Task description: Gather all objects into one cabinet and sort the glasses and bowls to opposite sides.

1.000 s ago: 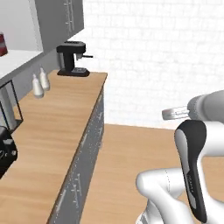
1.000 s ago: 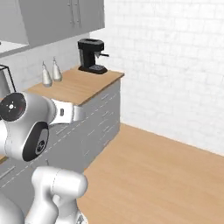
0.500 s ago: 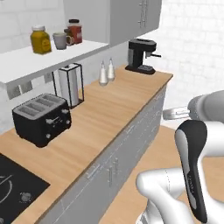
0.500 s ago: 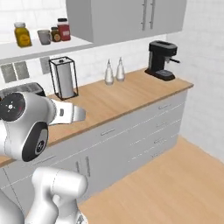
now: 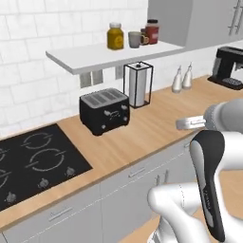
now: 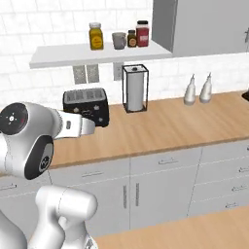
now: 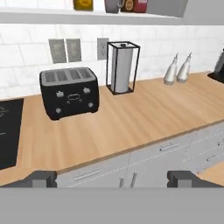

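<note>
A plain grey mug (image 5: 135, 39) with a handle stands on the white tile-backed wall shelf (image 5: 90, 59), between a yellow jar and red jars; I see the grey mug (image 6: 118, 40) in the right base view too, and its upper part is cut off at the top of the hand view. My gripper (image 7: 112, 179) is open, its dark fingertips (image 7: 41, 177) far apart with nothing between them, well short of the counter and below the shelf. The bowls, the tumbler and the grey-backed cabinet are out of view.
On the wooden counter (image 5: 156, 128) stand a black toaster (image 5: 104, 111), a wire paper-towel holder (image 5: 138, 84), two silver bottles (image 5: 182, 78) and a black coffee machine (image 5: 229, 66). A black hob (image 5: 33, 163) lies at the left. Grey drawers (image 6: 165, 189) run below.
The whole picture has shifted: the base has turned to the left, away from the coffee machine end, so the toaster, hob and wall shelf now face me. The things themselves have not moved.
</note>
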